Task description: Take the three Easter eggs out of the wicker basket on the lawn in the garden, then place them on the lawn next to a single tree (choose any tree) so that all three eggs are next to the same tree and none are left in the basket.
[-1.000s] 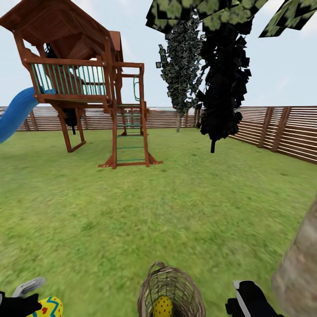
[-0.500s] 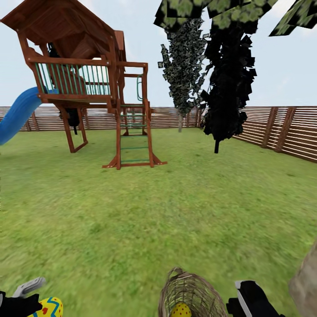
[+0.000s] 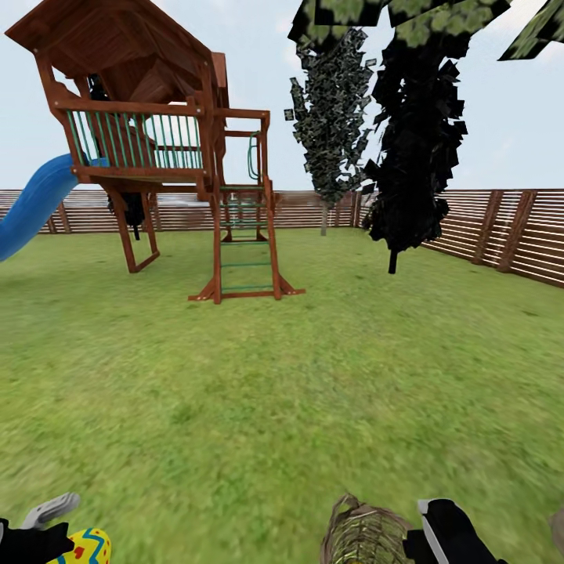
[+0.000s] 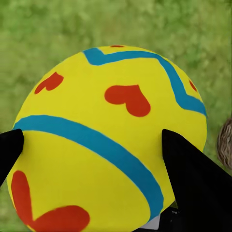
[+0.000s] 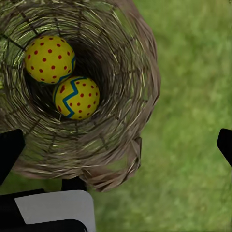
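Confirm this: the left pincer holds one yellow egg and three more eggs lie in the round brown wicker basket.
Not three. The right wrist view shows two yellow red-dotted eggs in the round brown wicker basket. The left pincer does hold one yellow egg with blue stripes.

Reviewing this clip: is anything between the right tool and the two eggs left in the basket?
Nothing visible. In the right wrist view the basket is open-topped, and both eggs lie uncovered at its bottom. The right tool stands open, its fingertips spread wide at the frame edges.
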You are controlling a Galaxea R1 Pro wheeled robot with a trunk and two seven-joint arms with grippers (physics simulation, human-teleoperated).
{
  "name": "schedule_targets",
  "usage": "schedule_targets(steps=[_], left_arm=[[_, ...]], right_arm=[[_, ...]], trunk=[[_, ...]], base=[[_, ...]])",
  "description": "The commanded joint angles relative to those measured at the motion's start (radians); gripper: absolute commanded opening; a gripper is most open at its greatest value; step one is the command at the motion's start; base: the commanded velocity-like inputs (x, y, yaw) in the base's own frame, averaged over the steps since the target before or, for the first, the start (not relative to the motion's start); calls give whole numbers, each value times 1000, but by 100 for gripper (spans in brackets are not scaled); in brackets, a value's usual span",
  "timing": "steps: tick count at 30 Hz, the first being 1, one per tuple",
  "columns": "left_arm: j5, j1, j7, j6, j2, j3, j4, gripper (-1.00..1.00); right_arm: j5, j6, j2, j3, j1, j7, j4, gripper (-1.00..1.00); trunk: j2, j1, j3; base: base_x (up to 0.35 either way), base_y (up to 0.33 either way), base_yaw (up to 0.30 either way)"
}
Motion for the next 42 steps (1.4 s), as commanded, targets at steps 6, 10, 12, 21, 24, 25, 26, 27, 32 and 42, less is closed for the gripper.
schedule_targets(steps=[6, 10, 12, 21, 24, 25, 26, 27, 32, 42], left_arm=[[2, -1, -2, 6, -2, 0, 0, -100], [3, -1, -2, 6, -5, -2, 0, -100], [3, -1, -3, 6, -8, -2, 0, -100], [8, -1, 1, -66, -61, 9, -233, -100], [22, -1, 2, -147, -119, 90, -369, -100], [26, -1, 2, -199, -147, 124, -402, -100], [28, -1, 3, -242, -178, 172, -433, -100], [29, -1, 3, -256, -185, 189, -441, -100], [35, -1, 2, -278, -192, 236, -494, -100], [27, -1, 4, -442, -236, 239, -491, -100]], right_arm=[[1, 5, -1, -1, -1, 1, -1, 100], [1, 5, -1, -1, -1, 1, -1, 100], [1, 5, 0, 0, -1, 1, -1, 100], [1, 5, -1, -2, -1, 1, -1, 100], [1, 5, -2, -2, -1, 0, -1, 100], [1, 5, -2, -3, -1, 0, -1, 100], [0, 5, -3, -3, -1, 0, -1, 100], [0, 5, -3, -3, -1, 1, -1, 100], [1, 5, 4, 0, -1, 1, 0, 100], [1, 5, -1, 0, -1, 1, 0, 100]], trunk=[[-1, 1, -1], [-1, 1, -1], [-1, 1, -1], [-1, 1, -1], [-1, 1, -1], [-1, 1, -1], [-1, 1, -1], [-1, 1, -1], [-1, 1, -1], [-1, 1, -1]], base=[[114, 28, 0], [2, 0, 0], [0, 0, 0], [0, 0, 0], [0, 0, 0], [0, 0, 0], [0, 0, 0], [0, 0, 0], [0, 0, 0], [0, 0, 0]])
